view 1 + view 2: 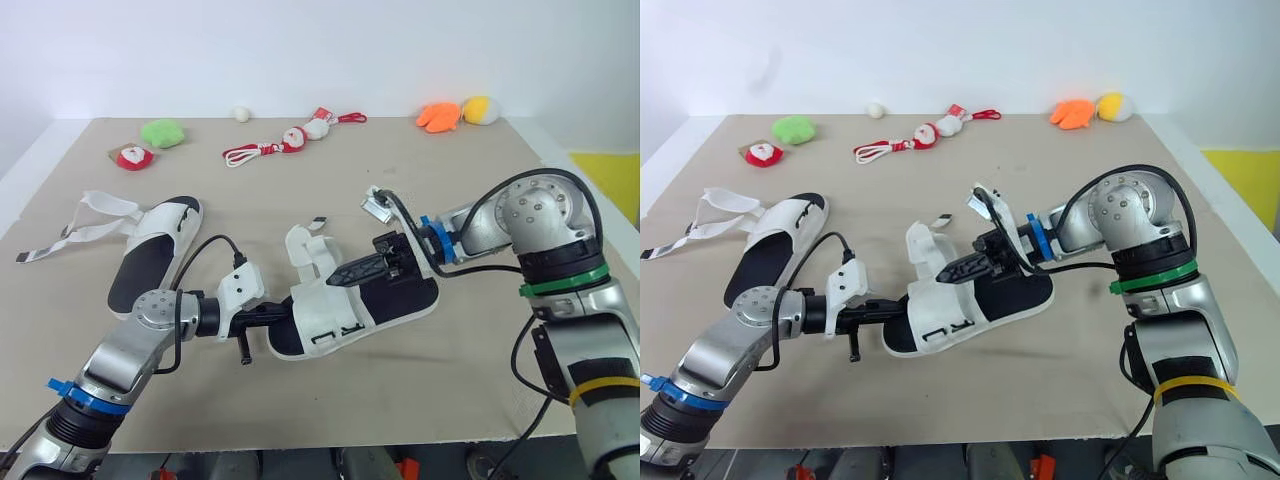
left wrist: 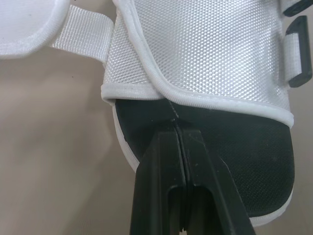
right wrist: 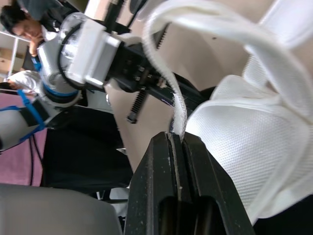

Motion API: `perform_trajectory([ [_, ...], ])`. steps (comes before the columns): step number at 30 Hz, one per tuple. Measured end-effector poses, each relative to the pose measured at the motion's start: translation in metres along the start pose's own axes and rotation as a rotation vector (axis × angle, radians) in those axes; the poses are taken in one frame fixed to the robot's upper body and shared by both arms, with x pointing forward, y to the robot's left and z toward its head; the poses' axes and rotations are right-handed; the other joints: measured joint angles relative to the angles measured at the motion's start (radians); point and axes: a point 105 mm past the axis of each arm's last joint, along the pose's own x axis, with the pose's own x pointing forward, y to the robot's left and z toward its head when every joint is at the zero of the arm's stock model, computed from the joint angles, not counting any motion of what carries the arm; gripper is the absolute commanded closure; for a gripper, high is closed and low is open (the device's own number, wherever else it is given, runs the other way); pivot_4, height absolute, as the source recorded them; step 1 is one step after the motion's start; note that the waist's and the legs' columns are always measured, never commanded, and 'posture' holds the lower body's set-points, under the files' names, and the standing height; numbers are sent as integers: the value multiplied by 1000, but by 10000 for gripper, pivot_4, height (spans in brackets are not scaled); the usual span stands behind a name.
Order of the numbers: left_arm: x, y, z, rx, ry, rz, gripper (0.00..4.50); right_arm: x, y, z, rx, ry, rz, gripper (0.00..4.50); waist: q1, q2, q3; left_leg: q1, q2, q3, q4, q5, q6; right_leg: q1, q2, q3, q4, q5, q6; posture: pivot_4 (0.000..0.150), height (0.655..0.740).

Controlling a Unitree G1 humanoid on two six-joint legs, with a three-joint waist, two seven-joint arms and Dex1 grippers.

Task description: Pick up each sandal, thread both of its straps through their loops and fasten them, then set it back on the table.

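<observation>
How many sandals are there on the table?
2. The middle sandal is at the centre of the table, with the left gripper pressing on its footbed and the right gripper pinching its strap. The other sandal lies at the left side, straps loose.

Jaws of the left gripper (image 2: pixel 177 126) press together, tips on the black footbed of the sandal (image 2: pixel 205 54) below its white trim; a strap (image 2: pixel 88 29) spans the tan bench (image 2: pixel 49 161).
</observation>
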Motion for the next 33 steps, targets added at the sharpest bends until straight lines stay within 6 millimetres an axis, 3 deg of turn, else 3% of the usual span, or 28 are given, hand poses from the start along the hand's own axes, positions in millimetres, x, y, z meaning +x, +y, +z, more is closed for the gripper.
perform_trajectory([
  [7, 0, 0, 0, 0, 0, -1, 45000, -2, -5, 4, -28, -26, -38, 44531, 0, 0, 0, 0, 0, 0, -1, 0, 0, 0, 0, 0, 0, 0, 2, 1500, 7400],
  [16, 1, 0, 0, 0, -1, -1, 45000, -1, 2, 0, -112, -29, -7, 44531, 0, 0, 0, 0, 0, 0, -1, 0, 0, 0, 0, 0, 0, 0, 1, 1500, 7400],
  [27, 1, 0, 0, 1, -1, 0, 45000, 0, -10, 5, -217, -68, -61, 44531, 0, 0, 0, 0, 0, 0, -1, 0, 0, 0, 0, 0, 0, 0, 1, 1500, 7400],
  [33, 1, 0, 0, 2, -1, 1, 45000, -4, 6, 0, -272, -37, 21, 44531, 1, 0, 0, 0, 0, 0, -1, 0, 0, 0, 0, -1, 0, 1, 3, 1500, 7400],
])
